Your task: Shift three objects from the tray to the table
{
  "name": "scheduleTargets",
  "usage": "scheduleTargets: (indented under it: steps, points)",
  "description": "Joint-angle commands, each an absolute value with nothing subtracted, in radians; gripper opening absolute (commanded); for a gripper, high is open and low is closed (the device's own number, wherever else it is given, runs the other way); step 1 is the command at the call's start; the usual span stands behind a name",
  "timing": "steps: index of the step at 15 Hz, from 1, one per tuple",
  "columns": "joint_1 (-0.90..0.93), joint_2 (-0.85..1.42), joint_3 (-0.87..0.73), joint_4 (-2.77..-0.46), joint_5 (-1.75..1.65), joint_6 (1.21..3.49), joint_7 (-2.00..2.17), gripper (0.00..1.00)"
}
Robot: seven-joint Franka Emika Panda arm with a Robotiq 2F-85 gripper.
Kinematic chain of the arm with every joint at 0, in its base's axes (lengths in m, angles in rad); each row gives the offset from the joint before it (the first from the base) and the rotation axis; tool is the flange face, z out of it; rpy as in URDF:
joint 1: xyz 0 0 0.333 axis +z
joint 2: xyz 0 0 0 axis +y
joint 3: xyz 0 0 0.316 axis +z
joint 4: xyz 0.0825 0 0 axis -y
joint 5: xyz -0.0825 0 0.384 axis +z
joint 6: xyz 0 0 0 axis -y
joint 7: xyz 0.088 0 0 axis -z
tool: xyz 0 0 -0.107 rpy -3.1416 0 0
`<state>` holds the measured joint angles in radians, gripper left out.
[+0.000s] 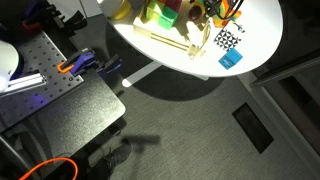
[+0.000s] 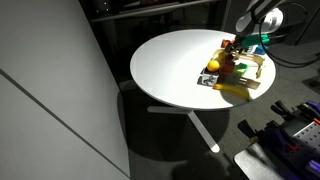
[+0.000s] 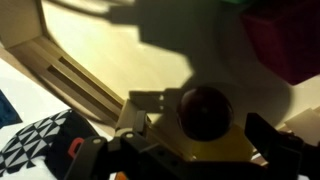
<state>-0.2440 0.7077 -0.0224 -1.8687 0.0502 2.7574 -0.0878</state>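
Observation:
The pale wood tray (image 3: 100,50) fills the wrist view and stands on the round white table (image 2: 170,65) in both exterior views. My gripper (image 3: 207,122) is low over the tray, open, with its jaws either side of a dark red ball (image 3: 205,105) that rests on a yellowish piece (image 3: 225,152). A dark pink piece (image 3: 290,40) lies at the upper right. In an exterior view the gripper (image 2: 243,42) hangs over the tray (image 2: 262,82) among red (image 2: 232,68), green (image 2: 244,70) and yellow (image 2: 236,90) pieces.
A black-and-white checkered piece (image 1: 228,40) and a blue cube (image 1: 231,59) lie on the table (image 1: 262,30) beside the tray (image 1: 165,42). The checkered piece also shows at the wrist view's lower left (image 3: 35,145). A dark perforated bench (image 1: 45,70) stands nearby.

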Motion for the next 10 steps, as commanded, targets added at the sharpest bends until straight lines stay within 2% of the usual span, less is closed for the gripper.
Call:
scheduleTargets:
  steps: [1,5,7,10]
  points:
    - [-0.293,0.750,0.036,-1.797,0.074,2.721,-0.180,1.00]
    - [-0.316,0.781,0.066,-1.763,0.066,2.714,-0.245,1.00]
    - [-0.321,0.794,0.071,-1.751,0.063,2.712,-0.267,0.74]
    - [-0.322,0.807,0.070,-1.740,0.059,2.710,-0.284,0.49]
